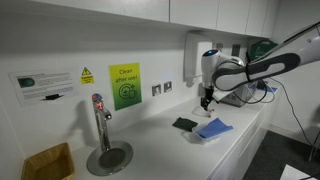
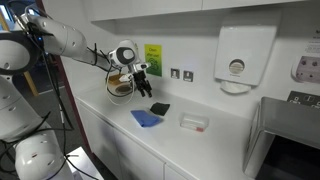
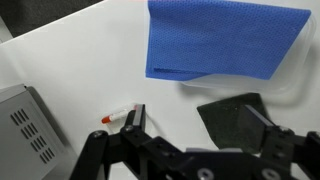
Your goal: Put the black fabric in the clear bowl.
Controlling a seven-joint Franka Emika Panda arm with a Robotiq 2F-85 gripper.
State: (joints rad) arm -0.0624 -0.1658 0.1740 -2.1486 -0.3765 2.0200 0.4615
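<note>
The black fabric point(image 3: 232, 117) lies flat on the white counter and shows in both exterior views point(image 1: 184, 124) point(image 2: 159, 108). My gripper point(image 3: 200, 128) is open and hovers above it, with the fabric's near part between the two fingers. It is also in both exterior views point(image 1: 207, 100) point(image 2: 144, 88). The clear bowl point(image 2: 194, 122) is faint, with a small red mark, and stands past the fabric toward the grey appliance. In the wrist view only its red-marked edge point(image 3: 118, 116) is plain. Nothing is in the jaws.
A larger blue cloth point(image 3: 220, 38) point(image 1: 213, 128) point(image 2: 147, 118) lies beside the black fabric. A grey appliance point(image 3: 25, 130) point(image 2: 285, 135) stands at one end of the counter. A tap point(image 1: 100, 122), a wicker basket point(image 1: 48, 160) and a wall dispenser point(image 2: 236, 60) are nearby.
</note>
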